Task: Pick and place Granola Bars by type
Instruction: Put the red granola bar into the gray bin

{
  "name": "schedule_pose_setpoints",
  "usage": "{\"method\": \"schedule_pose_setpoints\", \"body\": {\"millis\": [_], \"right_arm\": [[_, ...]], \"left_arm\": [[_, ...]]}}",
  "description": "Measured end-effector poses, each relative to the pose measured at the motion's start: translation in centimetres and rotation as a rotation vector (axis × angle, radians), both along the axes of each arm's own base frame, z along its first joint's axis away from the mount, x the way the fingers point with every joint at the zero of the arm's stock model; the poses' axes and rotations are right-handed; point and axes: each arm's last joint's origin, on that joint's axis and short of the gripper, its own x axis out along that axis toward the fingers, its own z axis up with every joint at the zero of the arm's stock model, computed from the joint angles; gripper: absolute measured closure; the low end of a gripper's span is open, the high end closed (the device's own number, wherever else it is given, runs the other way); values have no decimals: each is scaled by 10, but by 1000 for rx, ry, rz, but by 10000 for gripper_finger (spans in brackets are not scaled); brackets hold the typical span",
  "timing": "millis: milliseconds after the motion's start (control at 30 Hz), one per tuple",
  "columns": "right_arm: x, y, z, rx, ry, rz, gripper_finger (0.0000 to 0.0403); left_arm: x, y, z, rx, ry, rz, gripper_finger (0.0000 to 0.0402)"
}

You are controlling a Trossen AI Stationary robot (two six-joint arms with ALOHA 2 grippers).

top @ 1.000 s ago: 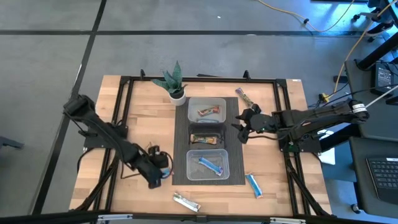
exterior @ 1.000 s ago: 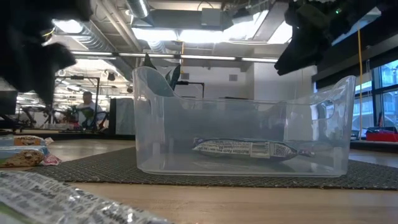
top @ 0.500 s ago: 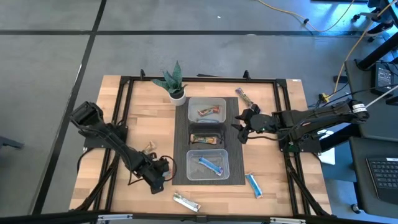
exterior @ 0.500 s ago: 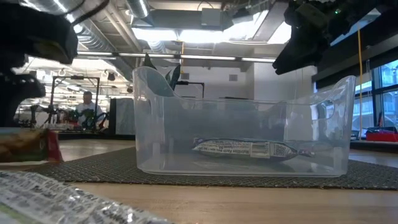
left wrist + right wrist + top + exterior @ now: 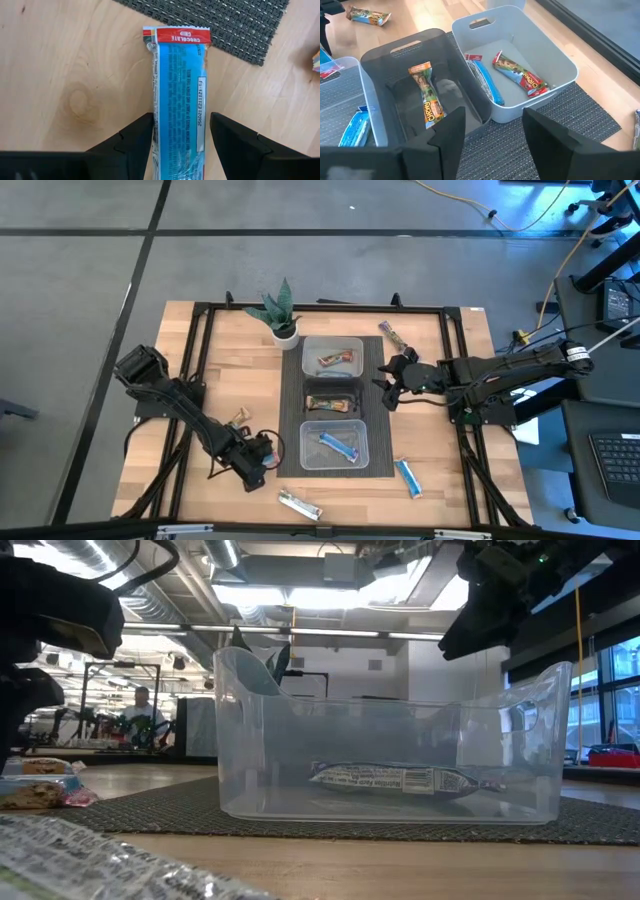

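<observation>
One blue bar (image 5: 177,100) lies lengthwise between the spread left pincer (image 5: 180,145), far end touching the mat (image 5: 220,25)

We read the following markings only.

On the blue bar (image 5: 177,105) lying on the worktop (image 5: 65,75) between the left pincer (image 5: 181,137) fingers, the red band at its far end carries "CHOCOLATE CHIP" in white capitals, printed upside down as seen from the left wrist. Along the same wrapper's edge runs a stamped code, which we read as "25OCT E2111121:51"; some characters are uncertain.

On the brown-and-orange bar (image 5: 429,97) in the middle bin (image 5: 395,55), the right wrist view shows white lettering that we take as "CHEWY".

The silver-white bar (image 5: 400,780) in front of the near bin (image 5: 240,700) bears dark print, too small to read.
</observation>
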Motion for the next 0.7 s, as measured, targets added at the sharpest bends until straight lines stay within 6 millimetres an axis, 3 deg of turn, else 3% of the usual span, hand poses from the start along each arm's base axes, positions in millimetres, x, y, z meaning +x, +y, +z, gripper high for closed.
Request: {"method": "schedule_pose_setpoints", "body": {"millis": [300, 700], "right_arm": [[0, 0, 0, -21, 11, 16, 203], [0, 0, 0, -23, 15, 18, 203]], "left_arm": [[0, 0, 0, 26, -9, -57, 213], [-1, 2, -1, 55, -8, -96, 287]]}}
